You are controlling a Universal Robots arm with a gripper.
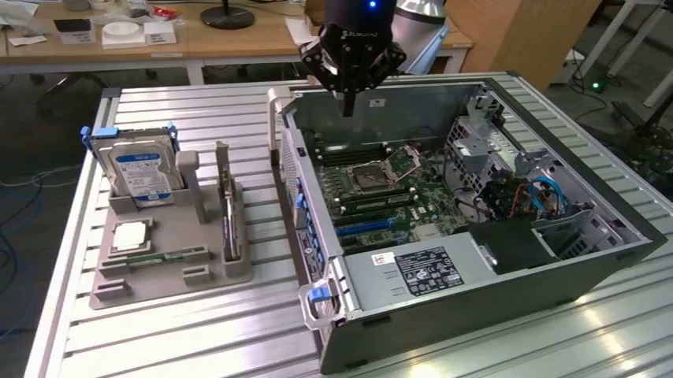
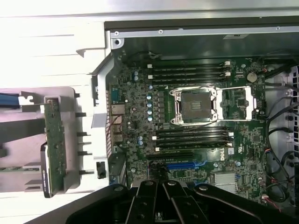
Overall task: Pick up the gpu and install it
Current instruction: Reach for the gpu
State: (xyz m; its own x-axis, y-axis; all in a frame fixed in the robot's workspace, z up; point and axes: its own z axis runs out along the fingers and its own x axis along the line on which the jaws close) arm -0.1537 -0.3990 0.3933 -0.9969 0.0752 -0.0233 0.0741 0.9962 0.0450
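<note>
Nearest, the gpu (image 1: pixel 228 224) stands on edge in a slot of the grey holder (image 1: pixel 158 272), a thin dark card with a green board, near the hard drive (image 1: pixel 142 173). Beyond it the gripper (image 1: pixel 347 106) hangs point-down over the back of the open computer case (image 1: pixel 589 252), its fingers pressed together on nothing, well apart from the card. Holder and case sit on a ribbed metal table (image 1: pixel 189 339); wooden desks (image 1: pixel 221 43) stand behind.
</note>
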